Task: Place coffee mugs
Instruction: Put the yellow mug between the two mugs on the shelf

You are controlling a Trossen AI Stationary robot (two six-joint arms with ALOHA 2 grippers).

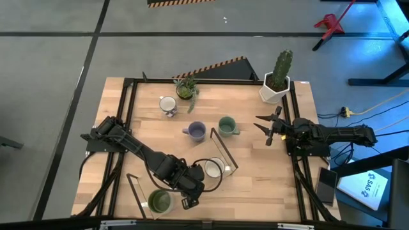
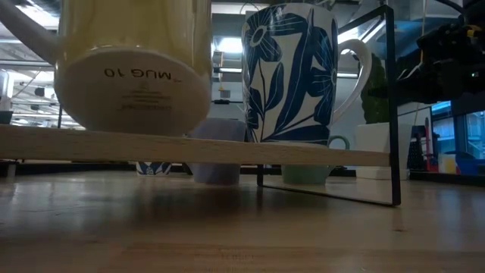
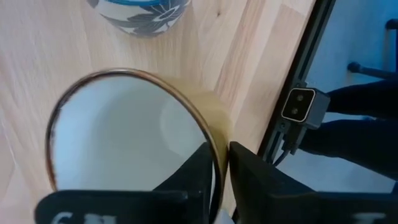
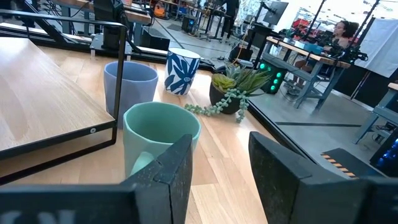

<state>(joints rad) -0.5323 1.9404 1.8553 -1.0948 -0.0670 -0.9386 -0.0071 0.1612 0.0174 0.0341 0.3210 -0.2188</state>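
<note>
A yellow mug (image 1: 158,201) with a white inside is in my left gripper (image 1: 183,193) near the table's near edge, over a low wooden shelf (image 2: 227,150). Its base faces the low view (image 2: 132,76). A white mug with blue leaves (image 1: 213,168) stands upright on that shelf beside it. A lavender mug (image 1: 196,131), a teal mug (image 1: 227,126) and a white blue-patterned mug (image 1: 168,105) stand on the table. My right gripper (image 1: 264,128) is open, right of the teal mug (image 4: 161,134) and apart from it. My left gripper holds the yellow mug by its rim wall (image 3: 214,134), one finger (image 3: 202,168) inside the cup and the other (image 3: 252,177) outside. The mug is tilted, its base turned toward the near edge. Whether its lower edge (image 2: 132,127) rests on the shelf plank cannot be told.
The shelf's thin black frame (image 1: 223,153) rises around the plank. A small green plant (image 1: 186,87) and a white hexagonal cactus pot (image 1: 276,83) stand near the far edge. Black rails (image 1: 297,160) run along the table's sides. Bare wood lies between the rack and my right arm.
</note>
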